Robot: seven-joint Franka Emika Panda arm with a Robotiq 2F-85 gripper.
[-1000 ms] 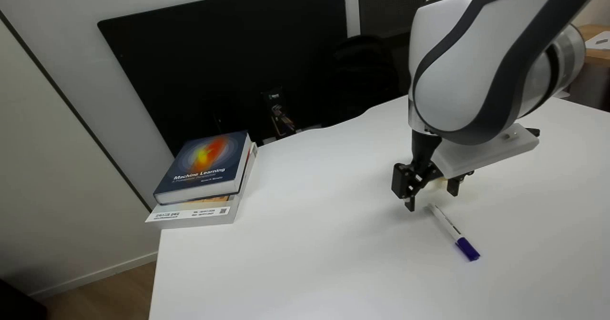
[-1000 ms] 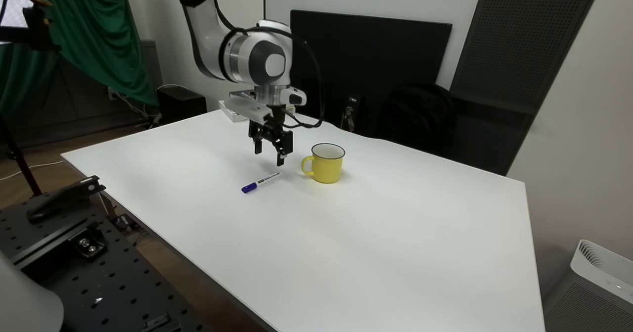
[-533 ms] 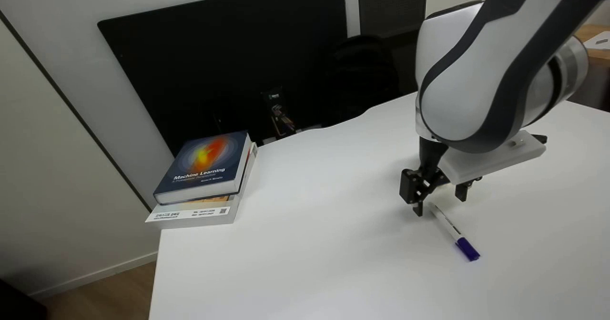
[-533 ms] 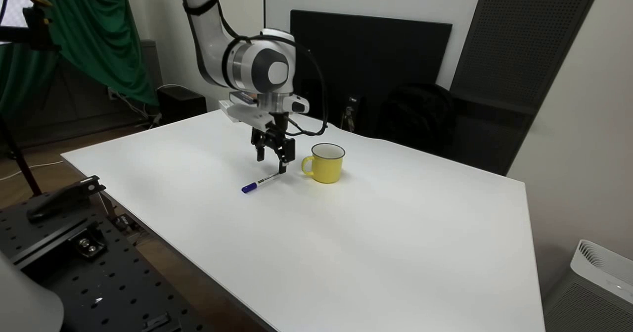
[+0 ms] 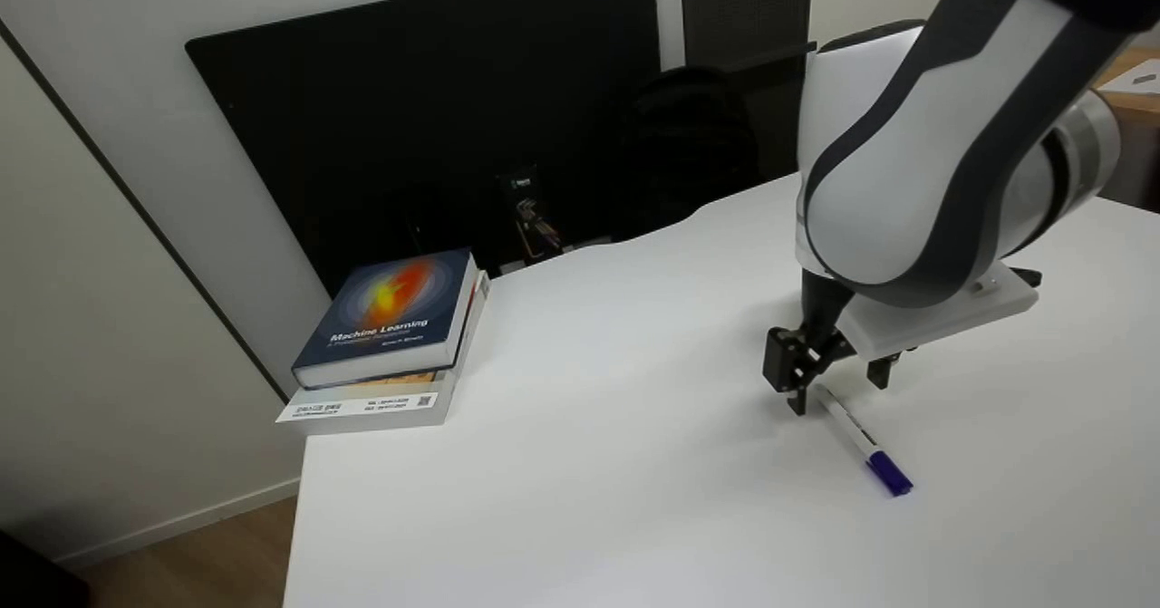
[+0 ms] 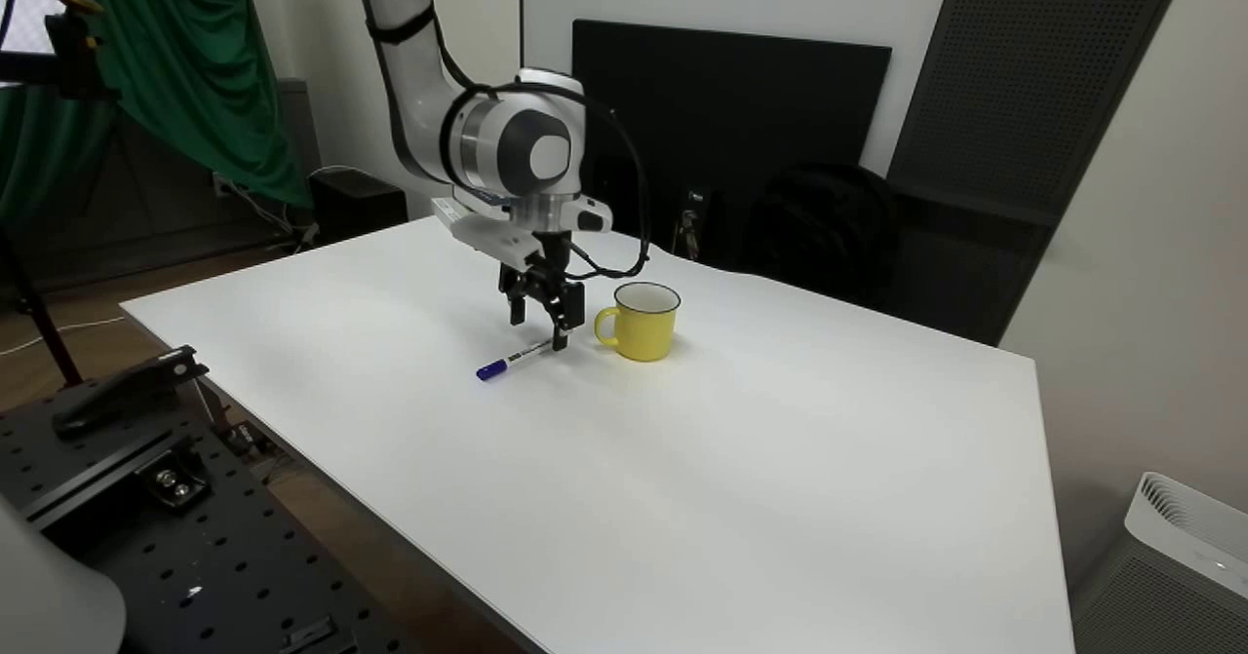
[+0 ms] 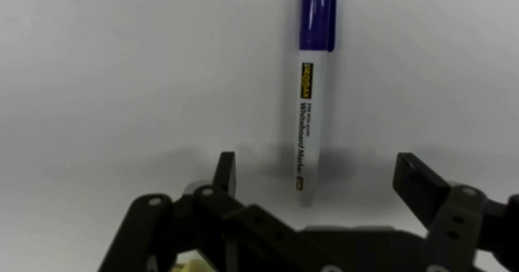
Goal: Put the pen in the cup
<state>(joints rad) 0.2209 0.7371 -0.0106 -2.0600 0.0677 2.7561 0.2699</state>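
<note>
Over the white desk (image 6: 780, 498), reaching down and leftward with the arm (image 5: 897, 182) from the upper right corner of an exterior view, then bent to a straight drop at its end. Holding the hand (image 6: 538, 329) low over the desk, left of centre in an exterior view, with dark fingers (image 7: 421, 187) spread well apart at the lower left and lower right of the wrist view. Just to the right of the hand in an exterior view, having the yellow cup (image 6: 648, 335) upright on the desk, with its handle to the left and a pale inside; cannot see to the bottom. Having the pen (image 7: 308, 134) flat on the desk, running from the top edge of the wrist view to below centre, with the blue cap uppermost and the white end in the gap between the fingers, apart from both; cannot tell whether level with their tips or lower.
</note>
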